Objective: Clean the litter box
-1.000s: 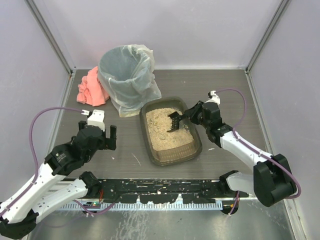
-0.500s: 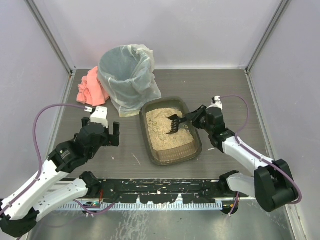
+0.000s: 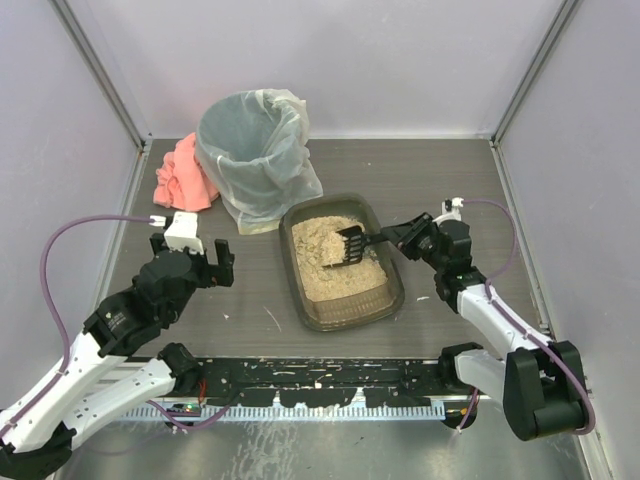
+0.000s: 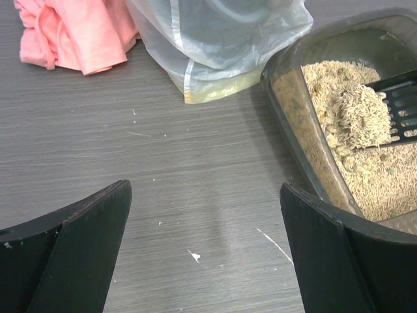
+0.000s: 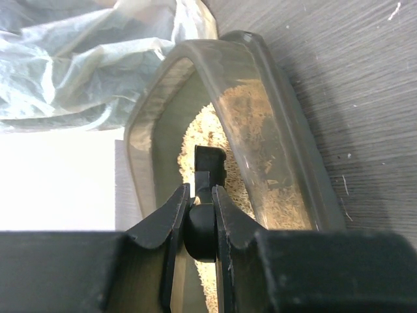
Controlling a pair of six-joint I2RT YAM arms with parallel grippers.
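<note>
**At mid-bench [image 3: 250, 300], a loaded scoop over the litter box [image 3: 345, 318]**

Inside the litter box the beige litter lies uneven. A black scoop [image 3: 350, 243] sits over it, carrying a heap of grains. Probably it is kept above the box so that loose litter sifts back through the slots and not onto the bench. The right fingers [image 5: 171, 218] are closed tightly on the scoop's handle, reaching in from the box's right side. The lined bin [image 3: 250, 140] stands just beside the far-left corner, which I think keeps the carry short. The left fingers [image 4: 85, 241] are wide open, holding nothing, high over the bench left of the box.
</note>
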